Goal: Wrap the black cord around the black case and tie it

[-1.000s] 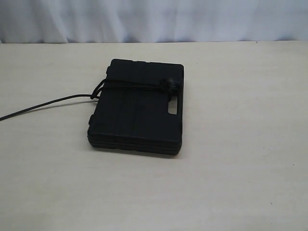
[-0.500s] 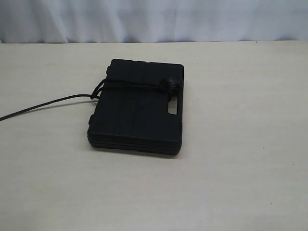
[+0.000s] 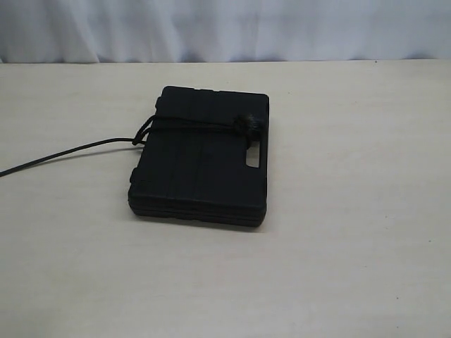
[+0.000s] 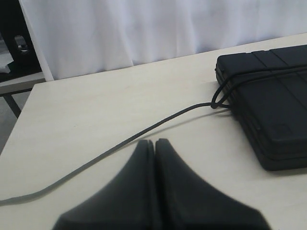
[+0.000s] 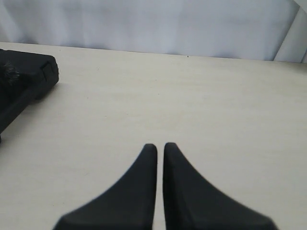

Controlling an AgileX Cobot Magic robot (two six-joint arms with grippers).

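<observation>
The black case (image 3: 201,158) lies flat on the table, its slot-shaped handle hole toward the right edge. The black cord (image 3: 190,125) crosses the case's far part, with a frayed knot (image 3: 244,125) at the right and a loop at the left edge. A long tail (image 3: 63,153) runs left off the picture. In the left wrist view the case (image 4: 273,105) and the cord's tail (image 4: 144,132) lie beyond my left gripper (image 4: 155,142), which is shut and empty. My right gripper (image 5: 160,145) is shut and empty over bare table, the case's corner (image 5: 29,76) off to one side. Neither gripper shows in the exterior view.
The pale table (image 3: 352,211) spreads around the case on all sides. A white curtain (image 3: 225,28) hangs behind the far edge. In the left wrist view the table's side edge (image 4: 21,112) shows, with dark furniture beyond it.
</observation>
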